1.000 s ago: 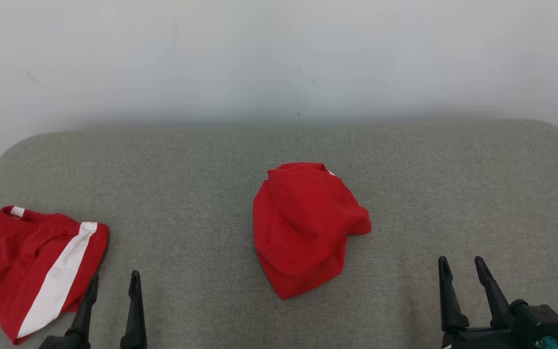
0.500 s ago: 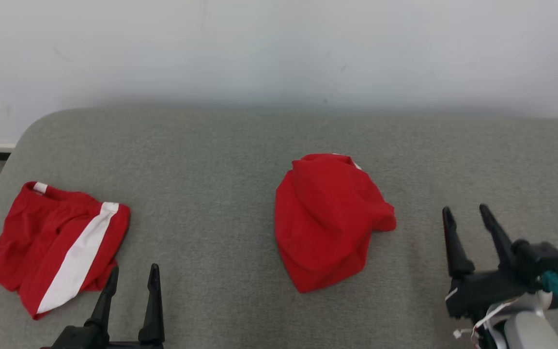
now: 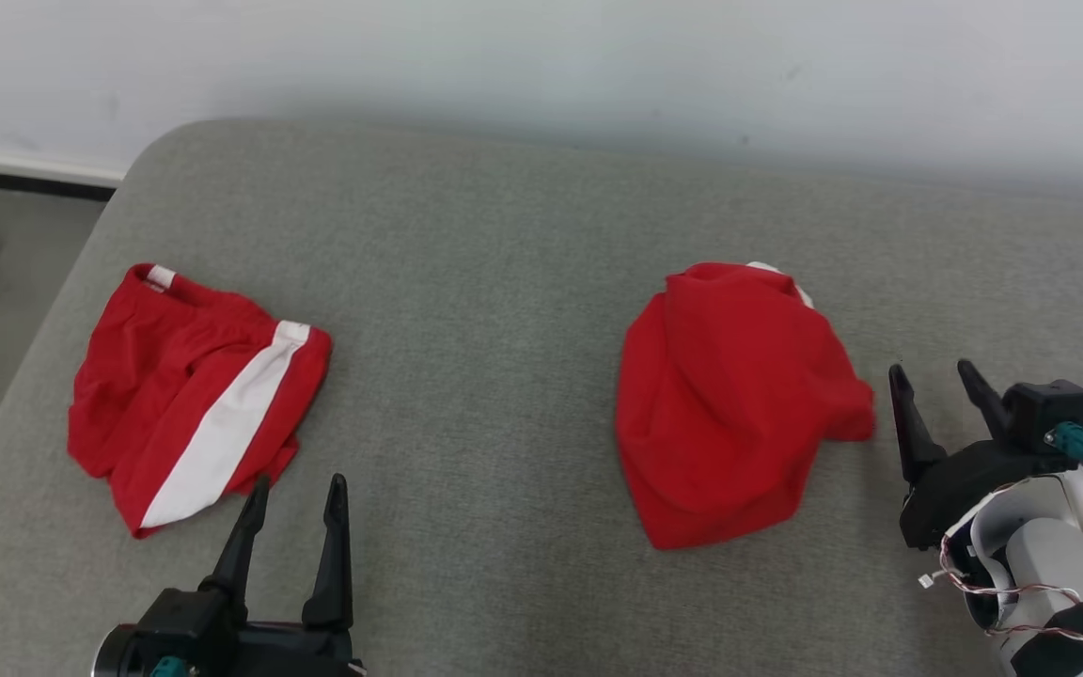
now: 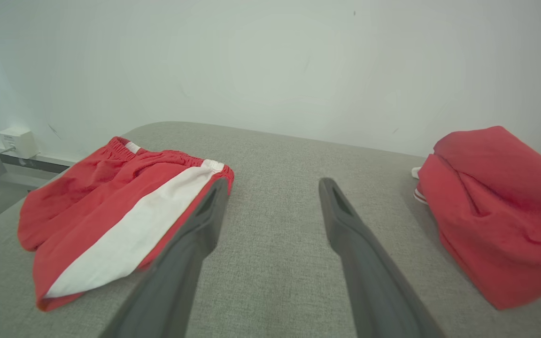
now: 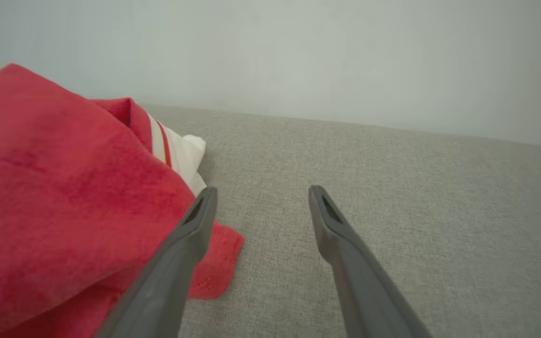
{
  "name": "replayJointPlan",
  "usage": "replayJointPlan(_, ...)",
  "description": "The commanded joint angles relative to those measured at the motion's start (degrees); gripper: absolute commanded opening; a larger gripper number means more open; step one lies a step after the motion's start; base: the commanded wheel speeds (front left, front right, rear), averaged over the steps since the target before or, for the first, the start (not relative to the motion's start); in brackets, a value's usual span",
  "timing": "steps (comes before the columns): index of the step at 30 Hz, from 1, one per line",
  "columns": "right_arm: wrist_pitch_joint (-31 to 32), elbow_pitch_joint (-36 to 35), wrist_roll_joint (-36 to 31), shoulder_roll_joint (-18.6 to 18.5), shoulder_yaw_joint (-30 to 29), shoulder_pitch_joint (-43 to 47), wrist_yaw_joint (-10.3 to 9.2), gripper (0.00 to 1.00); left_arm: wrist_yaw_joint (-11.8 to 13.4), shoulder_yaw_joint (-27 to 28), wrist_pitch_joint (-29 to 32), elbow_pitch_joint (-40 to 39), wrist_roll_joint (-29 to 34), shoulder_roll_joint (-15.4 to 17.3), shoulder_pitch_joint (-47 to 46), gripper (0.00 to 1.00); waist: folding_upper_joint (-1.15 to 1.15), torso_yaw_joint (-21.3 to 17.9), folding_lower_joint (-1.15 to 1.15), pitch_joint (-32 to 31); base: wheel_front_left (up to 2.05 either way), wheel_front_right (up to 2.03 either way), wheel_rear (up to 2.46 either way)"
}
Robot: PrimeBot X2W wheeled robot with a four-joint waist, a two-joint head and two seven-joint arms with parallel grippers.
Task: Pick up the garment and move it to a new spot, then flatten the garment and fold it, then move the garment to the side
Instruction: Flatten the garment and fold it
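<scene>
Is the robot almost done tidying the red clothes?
Not nearly. The striped shorts lie at the left, possibly dealt with. The right gripper is open beside the crumpled red garment, holding nothing; the left gripper is open too. Picking that garment up, flattening, folding and moving it aside all remain.

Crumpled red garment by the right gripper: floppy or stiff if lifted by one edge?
Likely floppy: the crumpled red garment lies in soft folds, so it should drape and unfurl. Probably light: its thin hem lies flat.
</scene>
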Motion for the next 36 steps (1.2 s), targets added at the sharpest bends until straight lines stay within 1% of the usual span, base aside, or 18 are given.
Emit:
replayJointPlan(1,0.5,1.8,0.7,-0.5,0.6,-0.9,0.05,1.0,0.0,-0.3,-0.2,0.1,-0.1,-0.1,-0.7,1.0,-0.01,2.5,-0.01,2.2,0.0,0.0,0.0)
replayJointPlan(7,0.5,9.7,2.1,-0.3,4.1,-4.7,0.05,1.0,0.0,-1.1,-0.2,0.2,-1.2,-0.1,-1.9,1.0,-0.01,3.9,-0.01,3.7,0.0,0.0,0.0)
replayJointPlan(8,1.1,12.6,2.5,-0.2,4.9,-5.7,0.05,1.0,0.1,-1.4,-0.2,0.3,-1.5,-0.1,-2.3,1.0,-0.01,4.3,-0.01,4.2,0.0,0.0,0.0)
replayJointPlan(13,1.5,17.9,4.1,1.2,7.3,-7.3,0.05,1.0,0.2,-1.8,-0.2,0.7,-2.0,-0.1,-3.4,1.0,-0.01,4.8,-0.01,4.5,0.0,0.0,0.0)
replayJointPlan(14,1.4,18.7,4.4,1.5,7.8,-7.5,0.05,0.73,0.3,-1.8,-0.2,0.7,-2.1,-0.1,-3.6,1.0,-0.01,4.8,-0.01,4.5,0.0,0.0,0.0)
replayJointPlan(15,1.1,19.2,4.7,1.6,8.3,-7.6,0.07,0.0,0.3,-1.8,-0.2,0.7,-2.1,-0.1,-3.6,1.0,-0.01,4.8,-0.01,4.4,0.0,0.0,0.0)
replayJointPlan(18,-0.1,20.0,6.1,1.7,9.5,-8.2,0.06,0.0,0.5,-1.5,-0.2,0.7,-2.0,-0.1,-3.1,1.0,-0.01,4.3,-0.01,4.0,0.0,0.0,0.0)
replayJointPlan(24,-3.3,19.0,8.4,-1.6,9.8,-9.9,-0.03,0.0,0.7,-0.6,-0.2,0.5,-1.7,-0.1,-1.6,1.0,-0.01,2.1,-0.01,2.2,0.0,0.0,0.0)
replayJointPlan(29,-4.1,16.9,9.8,-6.1,8.5,-9.6,-0.03,0.0,0.8,-0.1,-0.2,0.3,-1.2,-0.1,-0.8,1.0,-0.01,-0.2,-0.01,0.2,0.0,0.0,0.0)
replayJointPlan(33,-4.2,13.9,10.4,-10.5,6.3,-8.9,-0.03,0.0,0.7,0.4,-0.2,0.2,-1.1,-0.1,0.2,1.0,-0.01,-1.7,-0.01,-1.0,0.0,0.0,0.0)
replayJointPlan(34,-4.2,13.9,10.4,-10.5,6.3,-8.9,-0.03,0.0,0.7,0.4,-0.2,0.2,-1.1,-0.1,0.2,1.0,-0.01,-1.7,-0.01,-1.0,0.0,0.0,0.0)
replayJointPlan(36,-4.2,12.3,10.2,-12.6,5.1,-8.4,-0.03,0.0,0.9,0.4,-0.2,0.2,-1.1,-0.1,0.3,1.0,-0.01,-2.2,-0.01,-1.5,0.0,0.0,0.0)
